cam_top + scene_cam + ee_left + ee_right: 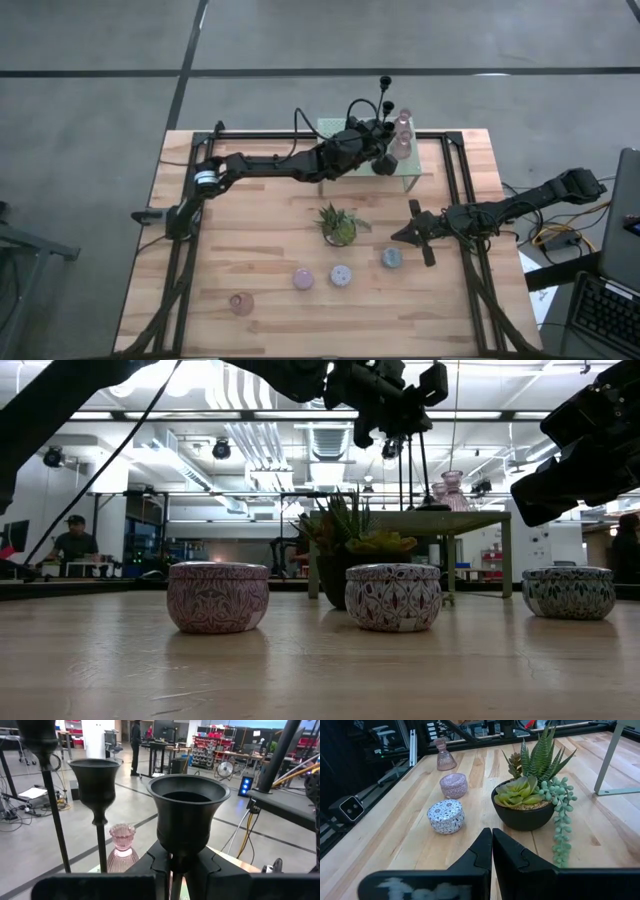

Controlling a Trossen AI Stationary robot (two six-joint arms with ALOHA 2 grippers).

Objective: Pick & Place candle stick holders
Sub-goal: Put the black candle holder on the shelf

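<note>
Plainly, we see a black candlestick gripped by its stem in the left pincer above the mesh rack, at the bench's twelve o'clock. Two more candlesticks stand close by, and we judge a swing could topple them. The right pincer waits clenched and empty at three o'clock.

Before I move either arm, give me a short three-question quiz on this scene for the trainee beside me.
1. How many small round tins show in the low view?
2. True or false: the fingers of the right gripper are open.
3. The left gripper grips: A, a black candlestick; B, a tin; C, nothing.
Key: 1, three. 2, false: they are shut, with nothing between them. 3, A.
</note>
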